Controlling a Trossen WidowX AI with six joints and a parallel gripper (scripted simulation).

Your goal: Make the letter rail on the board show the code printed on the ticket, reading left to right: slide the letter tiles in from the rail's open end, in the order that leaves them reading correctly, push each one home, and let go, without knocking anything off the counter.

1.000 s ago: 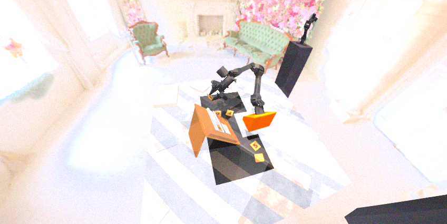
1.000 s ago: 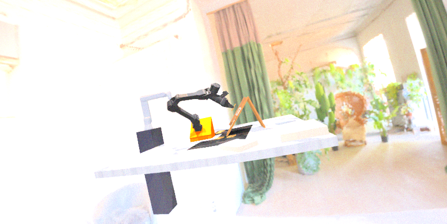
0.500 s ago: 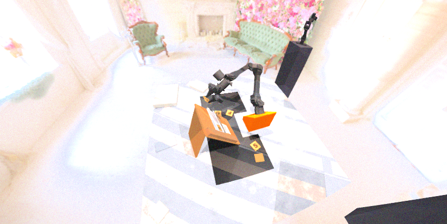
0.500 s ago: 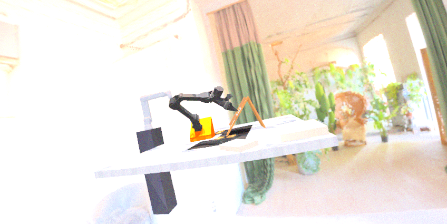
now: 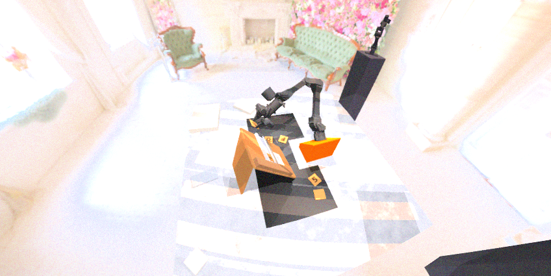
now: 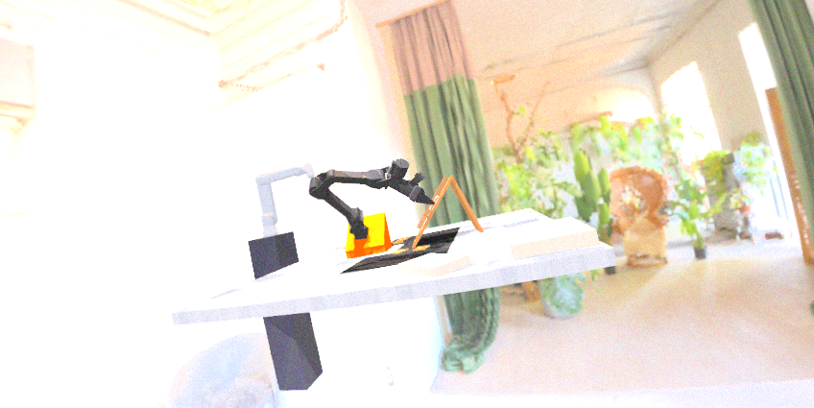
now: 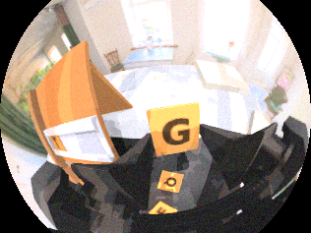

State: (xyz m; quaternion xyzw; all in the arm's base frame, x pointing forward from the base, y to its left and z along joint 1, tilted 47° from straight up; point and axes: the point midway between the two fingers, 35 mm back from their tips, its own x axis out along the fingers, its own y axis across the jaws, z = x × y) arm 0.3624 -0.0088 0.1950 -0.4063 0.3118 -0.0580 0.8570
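Note:
My gripper [image 5: 256,120] [image 6: 432,202] [image 7: 175,132] is shut on a yellow-orange tile marked G [image 5: 252,123] [image 7: 173,128]. The tile is held raised, beside the far end of the leaning orange board [image 5: 241,165] [image 6: 466,208] [image 7: 69,104], and apart from it. The board's sloping face carries a white panel [image 7: 91,142] with a small orange piece [image 7: 58,143] at one end; its letter and the ticket's code are unreadable. Two tiles [image 5: 268,139] [image 5: 282,139] lie below the board's front; the wrist view shows a round-lettered tile [image 7: 170,182] and a partly hidden one [image 7: 163,208].
A tile marked 5 [image 5: 314,179] and a plain-looking tile [image 5: 319,194] lie at the near end of the black mat [image 5: 277,212]. The orange block [image 5: 320,150] [image 6: 368,233] stands at the arm's base. Pale flat slabs [image 5: 204,117] [image 6: 553,241] lie beyond the board.

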